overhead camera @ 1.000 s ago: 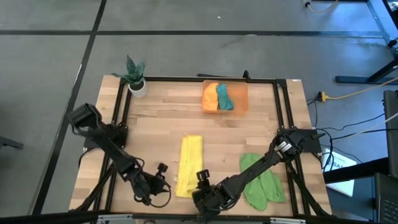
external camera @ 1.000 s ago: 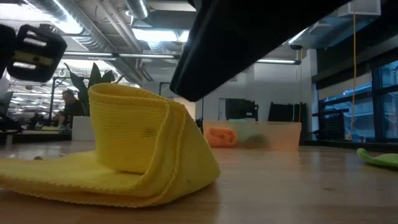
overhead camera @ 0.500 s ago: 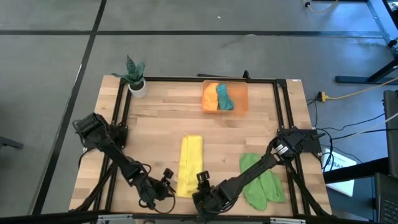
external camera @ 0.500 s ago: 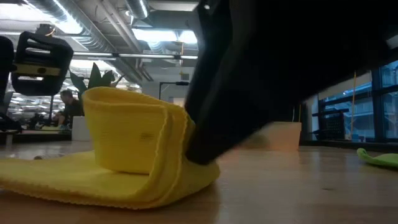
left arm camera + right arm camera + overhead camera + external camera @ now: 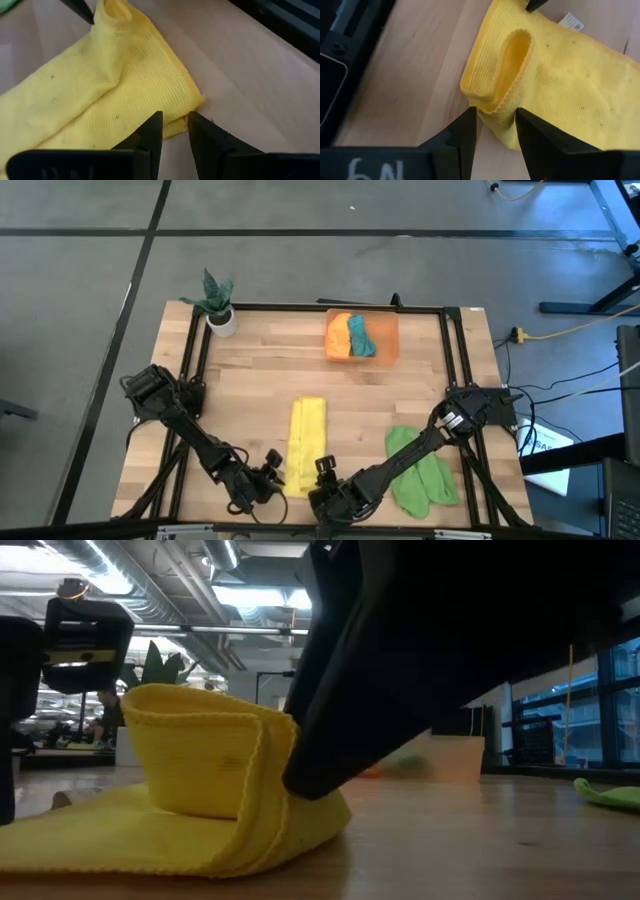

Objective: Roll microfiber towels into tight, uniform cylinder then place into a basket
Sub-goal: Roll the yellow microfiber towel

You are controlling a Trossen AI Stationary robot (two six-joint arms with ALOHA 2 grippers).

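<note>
A: From overhead I have the yellow towel (image 5: 306, 442) lying as a long folded strip in the middle of the surface (image 5: 260, 380), its near end between my two grippers.

B: Where are they exactly?

A: My left gripper (image 5: 271, 472) is just beside the strip's near left corner. My right gripper (image 5: 325, 472) is at the near right corner, touching the cloth as far as I can tell.

B: And the rest?

A: The light green towel (image 5: 420, 472) lies crumpled to the right, under my right arm. The basket (image 5: 388, 336) sits at the far edge with the orange towel (image 5: 339, 337) and the teal towel (image 5: 359, 335) side by side inside. A potted plant (image 5: 218, 302) stands at the far left corner.
</note>
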